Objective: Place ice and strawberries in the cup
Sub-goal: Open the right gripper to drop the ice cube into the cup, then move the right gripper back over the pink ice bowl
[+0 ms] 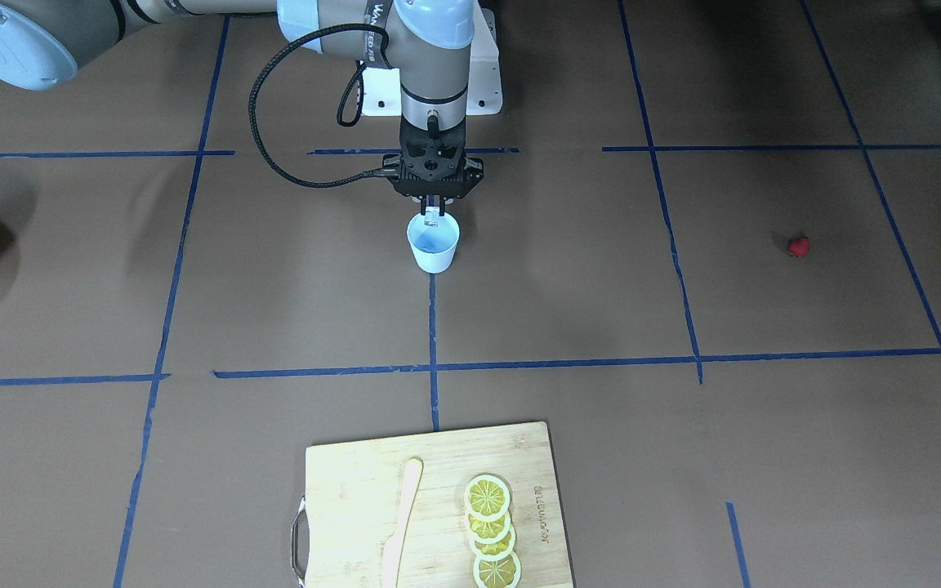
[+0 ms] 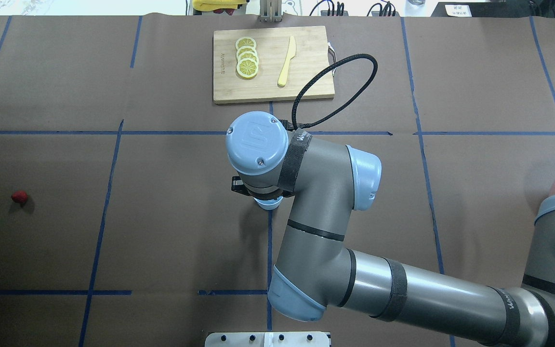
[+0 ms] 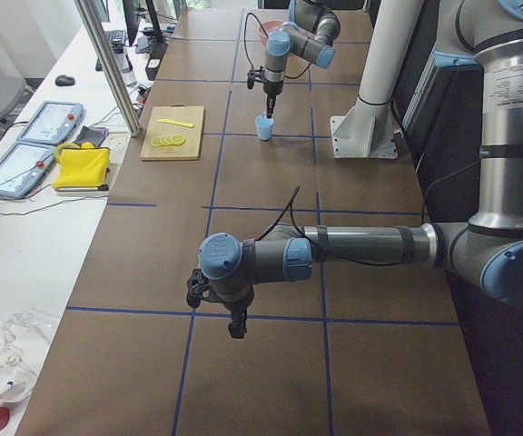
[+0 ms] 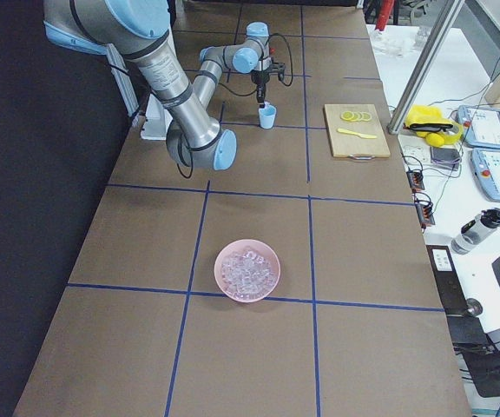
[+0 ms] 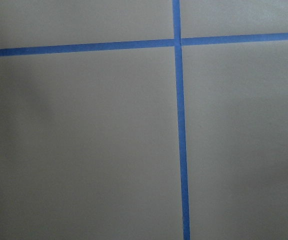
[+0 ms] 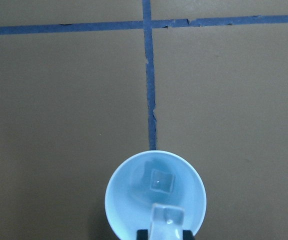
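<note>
Now, you have a cube (image 6: 167, 220) clamped in the right pincer (image 1: 432, 212), which hangs straight down over the cup (image 6: 121, 200). The cube sits just above the rim, at the edge of the mouth on the robot's side. A second cube (image 6: 162, 181) lies on the cup's bottom. The cup stands upright on the surface (image 1: 683, 457), at the end of a blue tape line near the middle.

Look to the robot's left and you find the strawberry (image 1: 799, 246) lying alone on the surface, well apart from the cup. On the robot's right, a pink bowl (image 4: 248, 299) holds the remaining ice (image 4: 247, 269), also well away from the cup.

Across from the robot, beyond the cup, a wooden board (image 1: 356, 490) carries a row of overlapping lemon slices (image 1: 491, 531) and a pale knife (image 1: 402, 514) beside them.

The left pincer (image 3: 236, 327) hovers low over bare surface far from the cup; you see it only from the side, so you cannot tell whether its fingers are apart or together. Its wrist camera shows only surface and crossing tape.
</note>
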Available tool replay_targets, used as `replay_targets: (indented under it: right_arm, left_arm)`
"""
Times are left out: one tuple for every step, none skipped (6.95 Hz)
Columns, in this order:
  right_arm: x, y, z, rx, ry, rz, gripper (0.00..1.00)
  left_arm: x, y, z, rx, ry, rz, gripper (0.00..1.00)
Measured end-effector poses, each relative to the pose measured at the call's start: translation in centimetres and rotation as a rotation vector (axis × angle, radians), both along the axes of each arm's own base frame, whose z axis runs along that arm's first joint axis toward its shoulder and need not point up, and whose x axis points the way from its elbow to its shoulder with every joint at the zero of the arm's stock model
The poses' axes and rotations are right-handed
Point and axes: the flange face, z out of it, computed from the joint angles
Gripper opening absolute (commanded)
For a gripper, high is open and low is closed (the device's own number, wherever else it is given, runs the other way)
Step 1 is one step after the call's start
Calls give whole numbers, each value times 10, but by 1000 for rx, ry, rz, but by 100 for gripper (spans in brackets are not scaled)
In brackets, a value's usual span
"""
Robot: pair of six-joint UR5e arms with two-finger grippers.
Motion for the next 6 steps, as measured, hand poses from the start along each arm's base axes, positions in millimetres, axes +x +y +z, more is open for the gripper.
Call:
replay_targets:
  right_arm:
    - [0,0,0,1,-1,-1,97]
    - [1,1,-1,2,-3,-1,98]
    - [5,0,-4,5,-10,-1,98]
    - [23,-4,-1,16,-25,-2,98]
    - [61,-12,15,39,-39,-15,98]
    - [112,-26,38,70,-50,-51,98]
  left_arm:
    - [0,0,0,0,0,0,100]
    - [0,0,0,0,0,1,100]
    - [0,0,0,0,0,1,100]
    - [0,0,0,0,0,1,100]
    - [0,0,0,0,0,1,100]
    - [0,0,0,0,0,1,100]
